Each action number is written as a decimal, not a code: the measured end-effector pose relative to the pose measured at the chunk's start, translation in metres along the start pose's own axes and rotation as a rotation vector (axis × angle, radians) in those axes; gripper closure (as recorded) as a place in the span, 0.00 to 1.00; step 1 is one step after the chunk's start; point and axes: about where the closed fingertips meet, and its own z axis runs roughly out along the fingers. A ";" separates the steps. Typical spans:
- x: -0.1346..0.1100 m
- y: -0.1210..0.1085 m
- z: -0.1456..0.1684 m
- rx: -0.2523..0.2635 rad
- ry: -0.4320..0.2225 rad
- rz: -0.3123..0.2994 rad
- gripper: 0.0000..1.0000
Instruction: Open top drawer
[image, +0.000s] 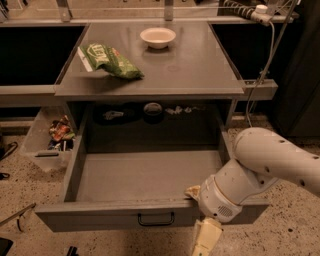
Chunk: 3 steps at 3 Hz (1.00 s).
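The top drawer (145, 177) is a wide grey metal drawer. It stands pulled far out from under the grey counter, and its shallow tray holds a few items at the back. Its flat front carries a small black bar handle (156, 219) at the lower middle. My gripper (205, 240) straddles the drawer's front panel, right of the handle and apart from it. One pale finger (206, 237) points down past the bottom edge of the view. The white arm (265, 167) reaches in from the right over the drawer's right front corner.
On the grey counter (200, 65) lie a green chip bag (107, 60) and a white bowl (158, 37). Dark items sit inside the drawer (152, 109), at its back. A clear bin of snacks (50, 140) stands on the floor at left. Cables hang at the right (262, 65).
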 end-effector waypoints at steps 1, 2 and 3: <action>0.003 0.023 0.004 -0.025 -0.025 0.007 0.00; 0.003 0.023 0.003 -0.025 -0.025 0.007 0.00; 0.012 0.045 0.007 -0.045 -0.050 0.035 0.00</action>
